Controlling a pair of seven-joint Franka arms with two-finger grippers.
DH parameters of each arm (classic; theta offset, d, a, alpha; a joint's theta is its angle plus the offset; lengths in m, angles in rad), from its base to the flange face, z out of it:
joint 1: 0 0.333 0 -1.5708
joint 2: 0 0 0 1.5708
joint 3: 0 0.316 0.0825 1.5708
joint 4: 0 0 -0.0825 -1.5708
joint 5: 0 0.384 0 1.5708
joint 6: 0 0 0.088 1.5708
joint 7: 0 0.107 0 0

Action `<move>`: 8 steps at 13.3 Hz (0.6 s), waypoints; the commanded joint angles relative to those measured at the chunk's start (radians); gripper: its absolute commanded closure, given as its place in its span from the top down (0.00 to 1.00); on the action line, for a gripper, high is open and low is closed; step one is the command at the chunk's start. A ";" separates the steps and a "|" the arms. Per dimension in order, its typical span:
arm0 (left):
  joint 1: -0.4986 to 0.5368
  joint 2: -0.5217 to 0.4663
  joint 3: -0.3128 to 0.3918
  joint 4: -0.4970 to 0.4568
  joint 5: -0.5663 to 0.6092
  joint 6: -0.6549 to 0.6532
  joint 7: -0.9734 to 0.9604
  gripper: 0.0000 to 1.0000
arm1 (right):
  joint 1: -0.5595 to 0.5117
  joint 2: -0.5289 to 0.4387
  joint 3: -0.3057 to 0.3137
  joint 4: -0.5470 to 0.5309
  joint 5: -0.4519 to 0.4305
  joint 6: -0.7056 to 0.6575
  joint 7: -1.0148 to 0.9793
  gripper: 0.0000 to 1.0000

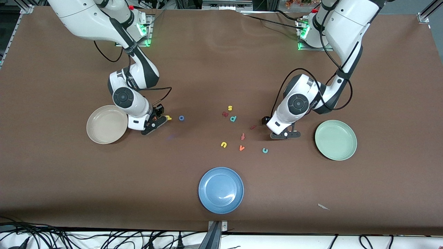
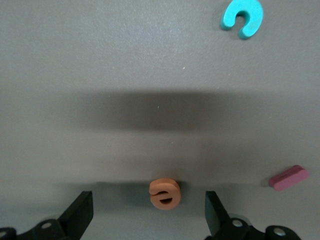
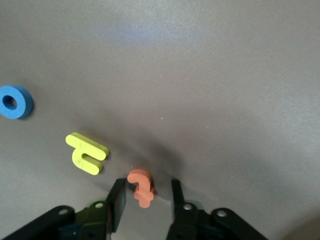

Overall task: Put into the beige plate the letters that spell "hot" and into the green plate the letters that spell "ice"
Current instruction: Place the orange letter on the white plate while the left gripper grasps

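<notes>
Two grippers: both low at the table, each straddling a letter.
Right gripper (image 3: 146,200): jaws narrowed around the orange t (image 3: 140,187), beside the beige plate (image 1: 104,136).
Left gripper (image 2: 149,215): spread wide, bracketing the orange e (image 2: 165,193), near the green plate (image 1: 341,152).

You can read only the foam letters on the table: a yellow s (image 1: 229,108), teal p (image 1: 233,118), yellow u (image 1: 223,144), orange v (image 1: 241,148), teal c (image 1: 264,150), blue o (image 1: 181,118), and perhaps a red-orange f (image 1: 243,136).
</notes>
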 commanded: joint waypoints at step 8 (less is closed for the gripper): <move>-0.012 0.038 -0.002 0.026 0.029 -0.004 -0.024 0.70 | -0.009 -0.048 0.004 -0.014 -0.013 0.001 0.048 0.08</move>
